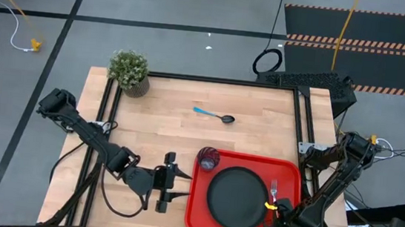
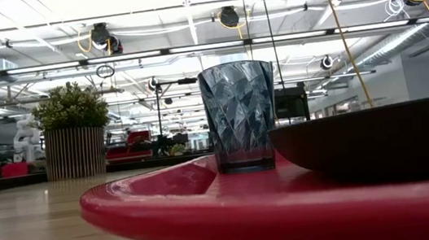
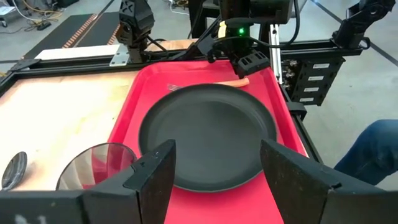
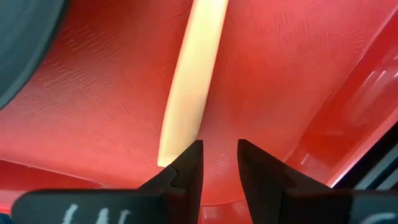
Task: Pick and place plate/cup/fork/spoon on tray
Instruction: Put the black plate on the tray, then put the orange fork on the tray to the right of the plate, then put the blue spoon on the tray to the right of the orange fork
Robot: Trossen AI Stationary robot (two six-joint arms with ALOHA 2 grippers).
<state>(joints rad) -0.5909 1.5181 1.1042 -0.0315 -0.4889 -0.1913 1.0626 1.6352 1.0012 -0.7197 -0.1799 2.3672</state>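
The fork [image 1: 273, 189] lies flat on the tray [image 1: 197, 211], squeezed into the strip between the plate [image 1: 236, 197] and the rim at the plate's three o'clock, tines pointing to twelve; I'd guess it goes there because it is the only bare floor left on that side. Its orange handle looks pale and smooth up close, the tines thin silver. The right gripper [image 4: 219, 158] sits right at the handle's end, fingers slightly parted and clasping nothing, so the fork looks let go. The cup [image 1: 208, 159] stands upright at the plate's eleven o'clock. The spoon [image 1: 213, 115] waits on the table [image 1: 163, 136] at twelve. The left gripper [image 1: 168, 179], spread wide and empty, hovers at nine.
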